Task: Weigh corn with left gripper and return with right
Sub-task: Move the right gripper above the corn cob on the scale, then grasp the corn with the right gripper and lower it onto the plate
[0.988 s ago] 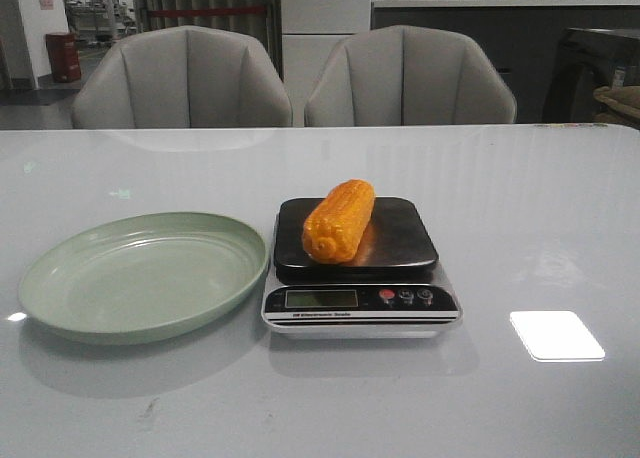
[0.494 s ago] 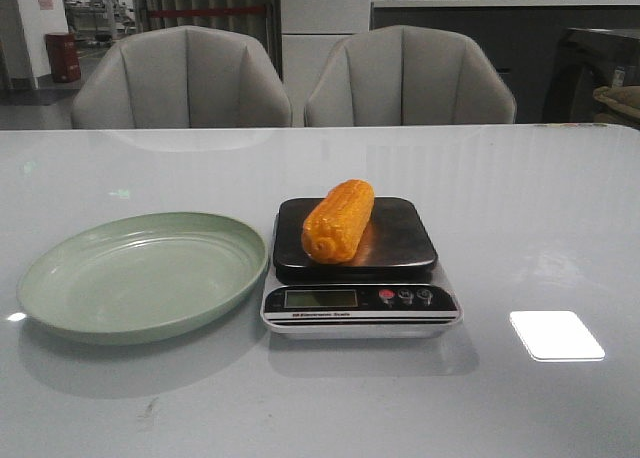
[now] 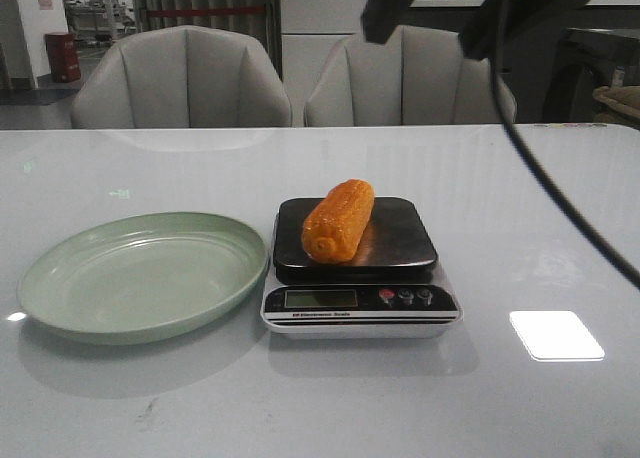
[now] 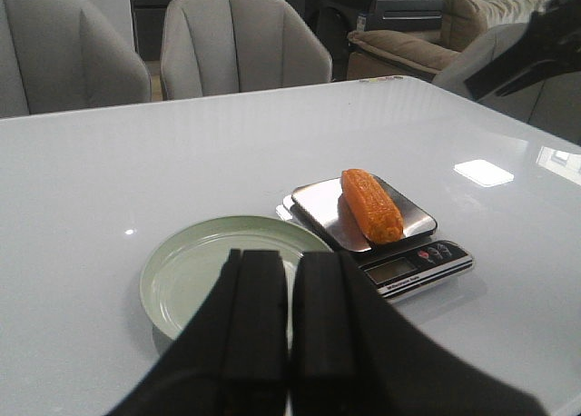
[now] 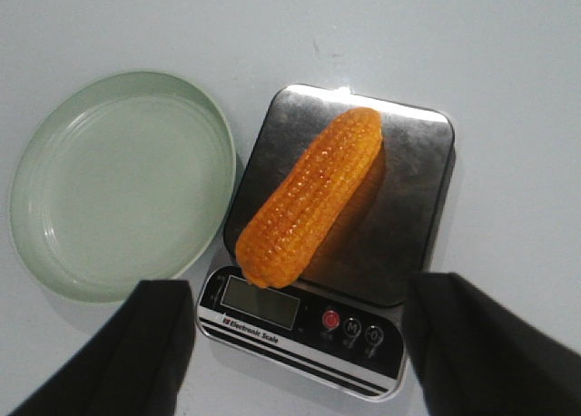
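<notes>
The corn (image 3: 338, 221), an orange-yellow cob, lies diagonally on the dark platform of the scale (image 3: 360, 300). My right gripper (image 3: 455, 13) hangs high above the scale at the top of the front view, open, with nothing between its fingers. Its wrist view looks straight down on the corn (image 5: 309, 198) and the scale (image 5: 300, 330), a black finger (image 5: 154, 343) showing on either side. My left gripper (image 4: 290, 257) is shut and empty, held back from the table, with the corn (image 4: 370, 205) well ahead of it. It does not show in the front view.
A pale green plate (image 3: 130, 278) with nothing in it sits left of the scale, nearly touching it. Two grey chairs (image 3: 180, 78) stand behind the table's far edge. A black cable (image 3: 560, 198) from the right arm hangs across the right side.
My right gripper and its cable have come into the top of the front view above the scale. The corn, the scale and the plate have not moved.
</notes>
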